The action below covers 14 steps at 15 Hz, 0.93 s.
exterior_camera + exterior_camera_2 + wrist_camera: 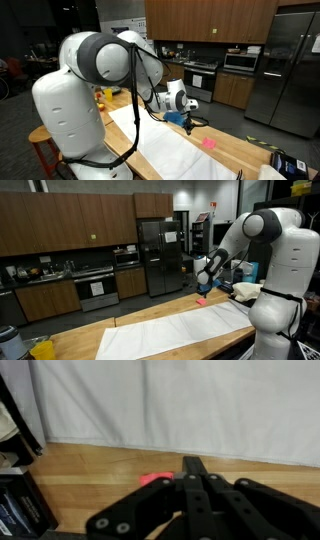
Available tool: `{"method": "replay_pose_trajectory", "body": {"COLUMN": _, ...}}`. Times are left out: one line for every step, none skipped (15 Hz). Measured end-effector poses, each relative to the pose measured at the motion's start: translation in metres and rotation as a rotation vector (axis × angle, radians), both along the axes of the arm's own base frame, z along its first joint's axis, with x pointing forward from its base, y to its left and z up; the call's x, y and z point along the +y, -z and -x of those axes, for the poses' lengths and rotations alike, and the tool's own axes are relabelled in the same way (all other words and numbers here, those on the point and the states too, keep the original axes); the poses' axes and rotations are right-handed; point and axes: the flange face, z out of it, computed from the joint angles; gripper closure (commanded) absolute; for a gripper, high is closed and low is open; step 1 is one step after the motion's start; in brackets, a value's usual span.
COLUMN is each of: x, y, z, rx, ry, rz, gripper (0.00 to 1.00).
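Tabletop (100, 465): wooden, across the lower half of the wrist view.
Cloth (180, 400): white, lying flat and filling the upper frame, with its edge running left to right.
Jaws: shut tight and empty, tips over bare wood below the Cloth edge.
Pink piece (155, 478): on the wood near frame centre, just left of the Jaws and partly hidden; long axis unclear.

Finished in glossy white across the arm (100, 60): rounded, bulbous housings joined end to end, with dark grey rings at the joint seams in both exterior views. Fitted with a black cable (136, 100) running loose along the outside of the links. Ends in a white cylindrical wrist section with a dark face, followed by a small blue fitting (178, 117). End effector (195, 468) in matt black: flat linkage bars with round pivot pins and narrow straight fingers.
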Motion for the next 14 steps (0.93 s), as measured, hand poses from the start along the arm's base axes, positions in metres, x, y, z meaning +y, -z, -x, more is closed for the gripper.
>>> {"method": "replay_pose_trajectory", "body": {"x": 0.000, "y": 0.000, "z": 0.000, "rx": 0.000, "ry": 0.000, "rz": 0.000, "gripper": 0.75}}
{"method": "replay_pose_trajectory", "body": {"x": 0.000, "y": 0.000, "z": 0.000, "rx": 0.000, "ry": 0.000, "rz": 0.000, "gripper": 0.75}}
{"method": "replay_pose_trajectory", "body": {"x": 0.000, "y": 0.000, "z": 0.000, "rx": 0.000, "ry": 0.000, "rz": 0.000, "gripper": 0.75}}
{"method": "replay_pose_trajectory", "body": {"x": 0.000, "y": 0.001, "z": 0.000, "rx": 0.002, "ry": -0.003, "rz": -0.002, "gripper": 0.75}}
{"method": "replay_pose_trajectory", "body": {"x": 0.001, "y": 0.001, "z": 0.000, "rx": 0.004, "ry": -0.009, "rz": -0.009, "gripper": 0.75}}
{"method": "replay_pose_trajectory", "body": {"x": 0.000, "y": 0.001, "z": 0.000, "rx": 0.008, "ry": -0.012, "rz": -0.032, "gripper": 0.75}}
{"method": "replay_pose_trajectory", "body": {"x": 0.000, "y": 0.001, "z": 0.000, "rx": 0.010, "ry": -0.014, "rz": -0.062, "gripper": 0.75}}
{"method": "replay_pose_trajectory", "body": {"x": -0.002, "y": 0.000, "z": 0.001, "rx": 0.009, "ry": -0.013, "rz": -0.089, "gripper": 0.75}}
{"method": "replay_pose_trajectory", "body": {"x": -0.005, "y": -0.002, "z": 0.001, "rx": 0.003, "ry": -0.008, "rz": -0.106, "gripper": 0.75}}
{"method": "replay_pose_trajectory", "body": {"x": -0.009, "y": -0.007, "z": 0.003, "rx": -0.007, "ry": 0.001, "rz": -0.114, "gripper": 0.75}}
{"method": "replay_pose_trajectory", "body": {"x": -0.013, "y": -0.012, "z": 0.005, "rx": -0.020, "ry": 0.010, "rz": -0.116, "gripper": 0.75}}
{"method": "replay_pose_trajectory", "body": {"x": -0.018, "y": -0.020, "z": 0.009, "rx": -0.036, "ry": 0.021, "rz": -0.115, "gripper": 0.75}}
{"method": "replay_pose_trajectory", "body": {"x": -0.022, "y": -0.027, "z": 0.013, "rx": -0.051, "ry": 0.029, "rz": -0.115, "gripper": 1.00}}
{"method": "replay_pose_trajectory", "body": {"x": -0.025, "y": -0.034, "z": 0.018, "rx": -0.062, "ry": 0.036, "rz": -0.114, "gripper": 1.00}}
